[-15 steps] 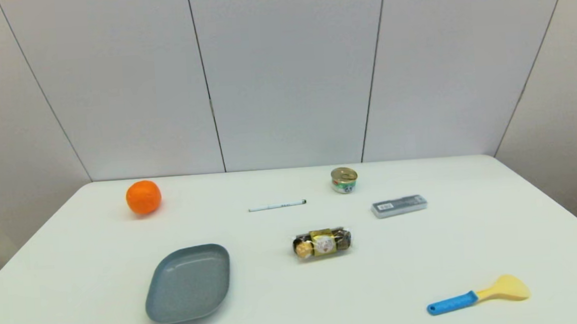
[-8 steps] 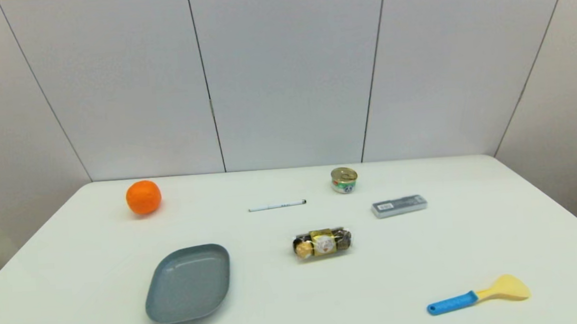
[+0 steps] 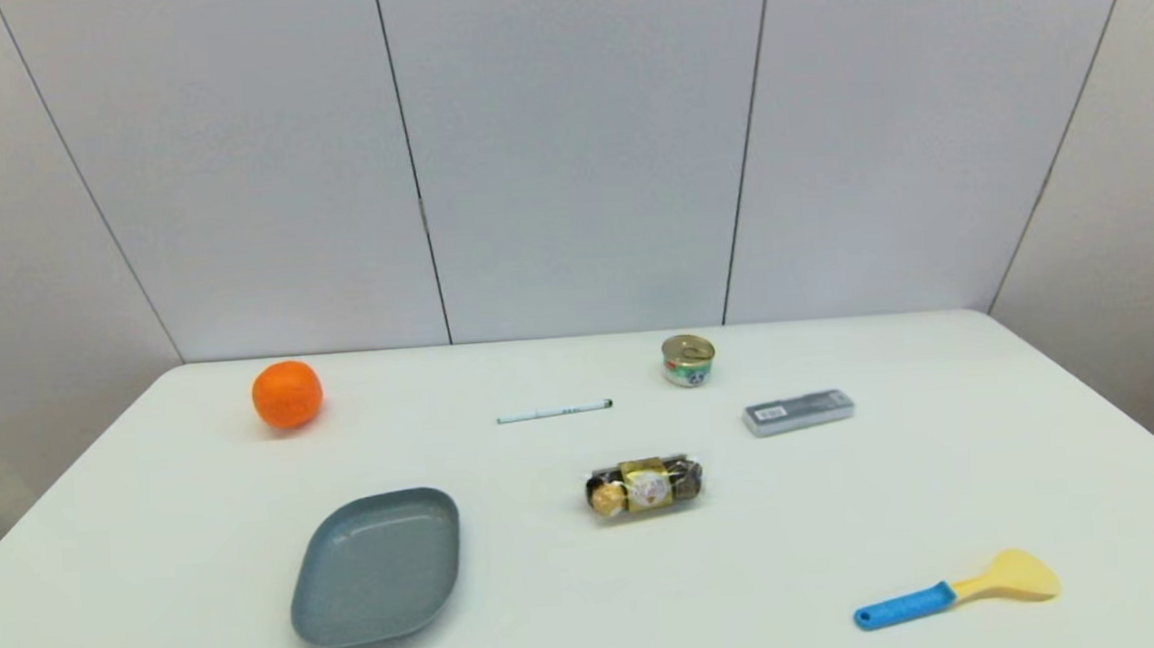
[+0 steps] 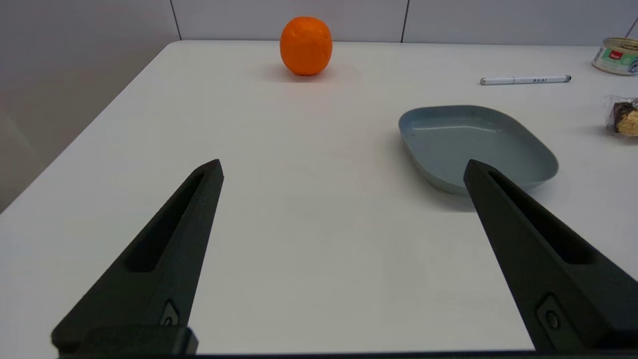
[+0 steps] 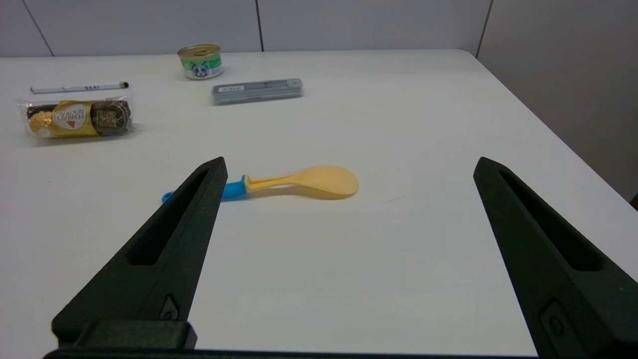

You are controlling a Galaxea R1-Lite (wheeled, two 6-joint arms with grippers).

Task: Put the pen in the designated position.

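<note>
The left gripper (image 4: 344, 167) hangs low over the near left part of the table (image 3: 949, 502), fingers spread wide with nothing between them. Far ahead of it sits an orange (image 4: 305, 45); just ahead and to its right lies a grey-blue plate (image 4: 476, 144). The pen (image 3: 554, 412) lies flat well beyond that plate, touching nothing, black tip toward a small tin can (image 3: 688, 359). The right gripper (image 5: 349, 164) is likewise spread and empty over the near right part. Ahead and to its left lie a wrapped chocolate pack (image 5: 77, 118) and a blue-handled yellow spatula (image 5: 279, 183); farther off rests a grey case (image 5: 257, 90).
</note>
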